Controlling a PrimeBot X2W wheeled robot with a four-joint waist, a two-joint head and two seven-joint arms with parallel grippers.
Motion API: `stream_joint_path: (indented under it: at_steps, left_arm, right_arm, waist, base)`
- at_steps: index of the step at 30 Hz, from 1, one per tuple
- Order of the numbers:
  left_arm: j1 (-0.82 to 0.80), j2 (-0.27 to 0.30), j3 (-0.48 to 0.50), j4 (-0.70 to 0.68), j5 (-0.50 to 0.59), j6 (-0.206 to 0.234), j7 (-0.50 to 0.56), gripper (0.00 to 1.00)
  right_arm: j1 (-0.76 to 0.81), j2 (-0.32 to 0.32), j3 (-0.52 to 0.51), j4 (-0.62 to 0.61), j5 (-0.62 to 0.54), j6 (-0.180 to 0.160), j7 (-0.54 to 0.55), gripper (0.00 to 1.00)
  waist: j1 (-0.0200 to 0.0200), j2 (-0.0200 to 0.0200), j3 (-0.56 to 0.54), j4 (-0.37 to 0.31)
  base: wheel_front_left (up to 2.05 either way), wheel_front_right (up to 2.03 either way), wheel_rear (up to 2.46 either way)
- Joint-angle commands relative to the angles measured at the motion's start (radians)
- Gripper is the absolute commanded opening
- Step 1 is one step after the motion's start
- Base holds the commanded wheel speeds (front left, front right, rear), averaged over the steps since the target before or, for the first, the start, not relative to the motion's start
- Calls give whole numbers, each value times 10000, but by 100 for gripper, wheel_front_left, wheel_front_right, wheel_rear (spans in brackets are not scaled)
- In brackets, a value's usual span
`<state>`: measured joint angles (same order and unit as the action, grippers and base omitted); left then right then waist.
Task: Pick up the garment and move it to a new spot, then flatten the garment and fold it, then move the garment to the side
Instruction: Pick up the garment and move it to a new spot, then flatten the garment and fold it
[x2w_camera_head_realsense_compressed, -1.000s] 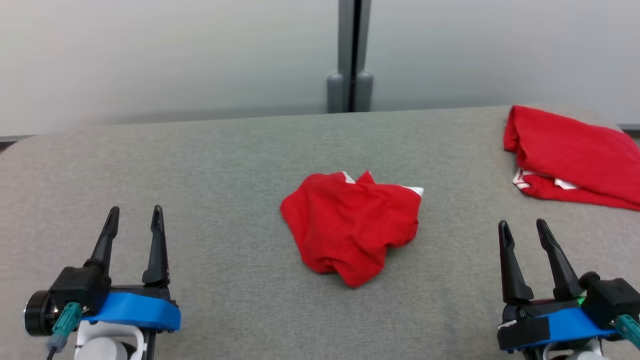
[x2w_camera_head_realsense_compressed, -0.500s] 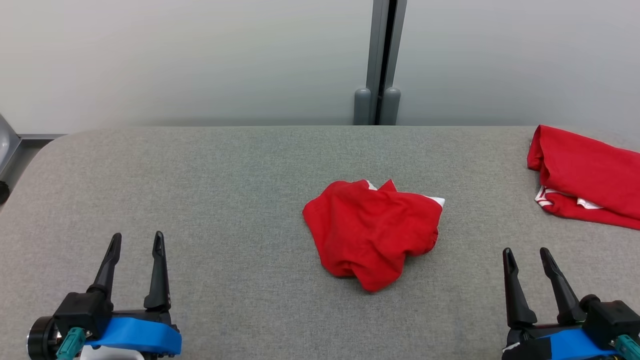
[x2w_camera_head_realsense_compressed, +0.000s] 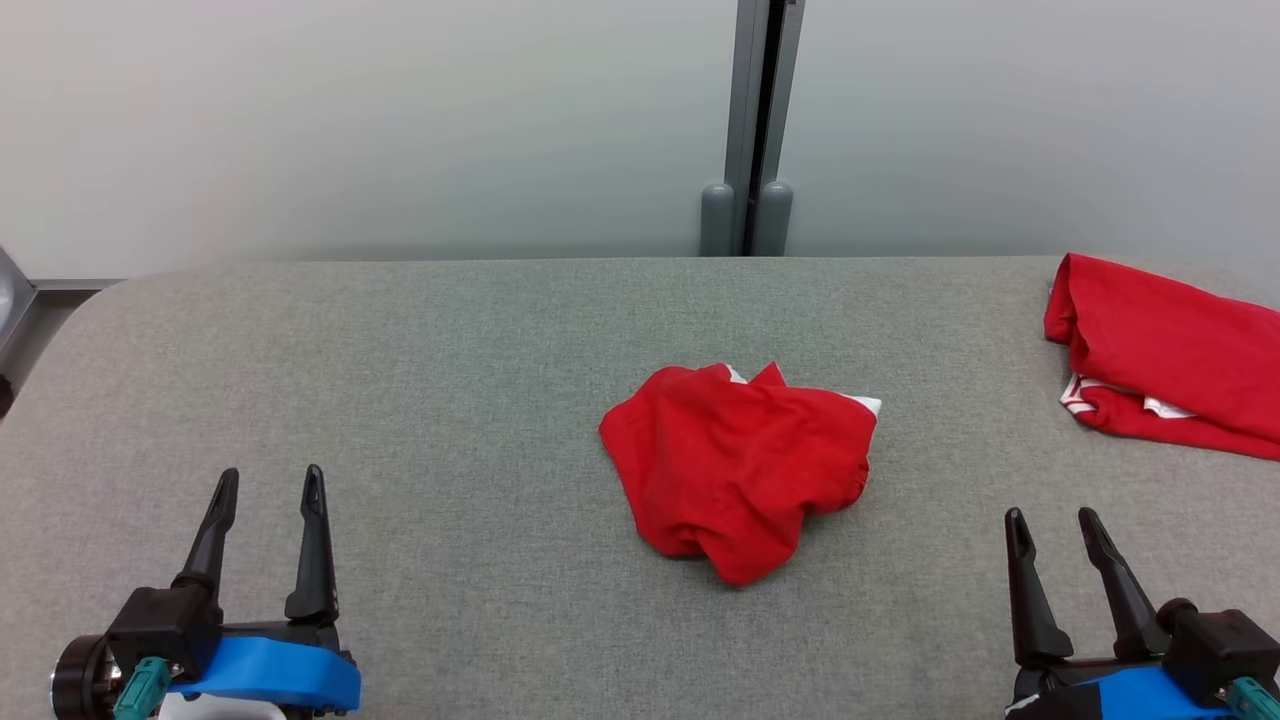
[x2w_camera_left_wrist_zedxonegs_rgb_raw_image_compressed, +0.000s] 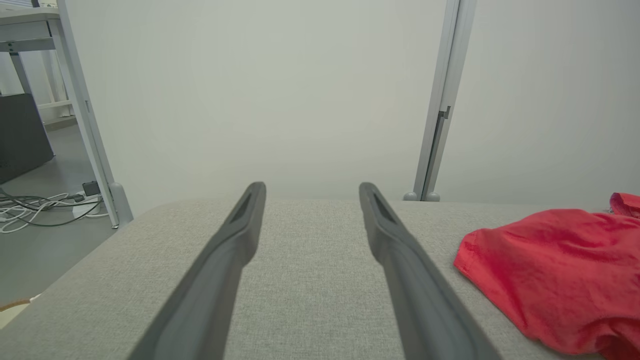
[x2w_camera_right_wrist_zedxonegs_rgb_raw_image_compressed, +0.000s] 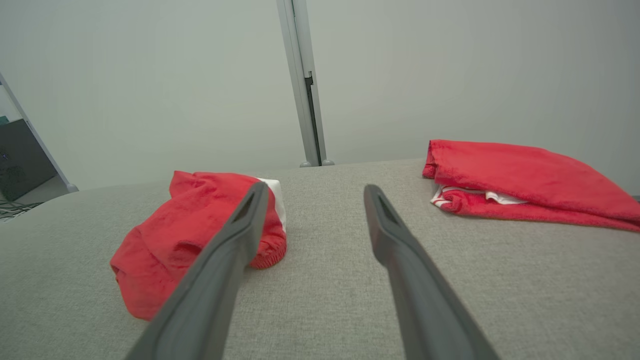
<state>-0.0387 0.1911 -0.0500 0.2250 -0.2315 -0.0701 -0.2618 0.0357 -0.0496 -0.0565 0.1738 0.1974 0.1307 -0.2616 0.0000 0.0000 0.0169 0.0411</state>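
Flanking the crumpled red garment, which lies ahead and inward of each, well apart from both, the left gripper and right gripper stand with jaws spread wide and empty, probably poised for a first reach. A second red garment, folded, lies ahead of the right gripper toward its outer side on the grey padded table, likely set aside to leave working room.
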Motion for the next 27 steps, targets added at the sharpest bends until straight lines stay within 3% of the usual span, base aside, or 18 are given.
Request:
stream_joint_path:
  at_steps: [1, 15, 27]
  left_arm:
    - [62, -24, 35, 16, 56, -42, -44, 100]
    - [-182, -250, 290, 68, 322, -260, -45, 100]
    - [-632, -519, 251, 84, 518, -418, -43, 100]
  right_arm:
    - [150, -19, -16, 14, -3, 2, -45, 100]
    - [-436, -17, -4, 177, -167, 2, -45, 100]
    - [-3448, -91, 215, 936, -1063, 2, 75, 100]
  waist:
    - [0, 0, 20, -5]
    - [0, 0, 252, 27]
    - [0, 0, 910, 412]
  base:
    - [0, 0, 0]
    - [0, 0, 0]
    - [0, 0, 0]
